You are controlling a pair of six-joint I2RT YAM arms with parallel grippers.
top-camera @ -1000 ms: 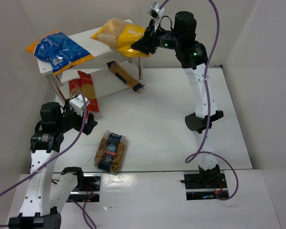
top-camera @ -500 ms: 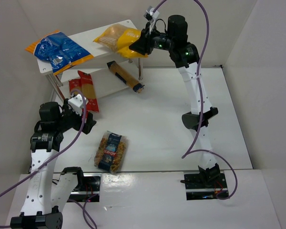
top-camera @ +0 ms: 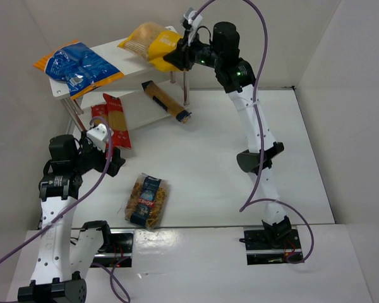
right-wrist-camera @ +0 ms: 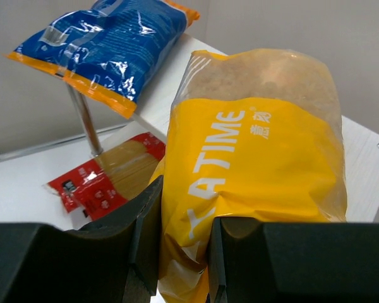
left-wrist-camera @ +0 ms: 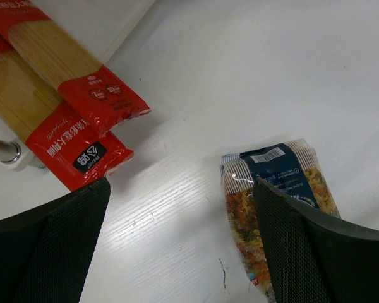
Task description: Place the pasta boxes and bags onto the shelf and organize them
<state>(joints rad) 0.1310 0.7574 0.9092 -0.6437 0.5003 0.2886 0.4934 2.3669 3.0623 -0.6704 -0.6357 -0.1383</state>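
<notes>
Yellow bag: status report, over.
Right fingers shut on yellow bag's near end. Bag lies on shelf top board, right side. Left fingers open, empty, over table by small clear bag. Blue-and-orange bag sits apart at left; nothing blocking.

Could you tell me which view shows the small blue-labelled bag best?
Top external: the whole small bag lies in plain sight on the table. Left wrist shows it close but cut off; right wrist misses it.
</notes>
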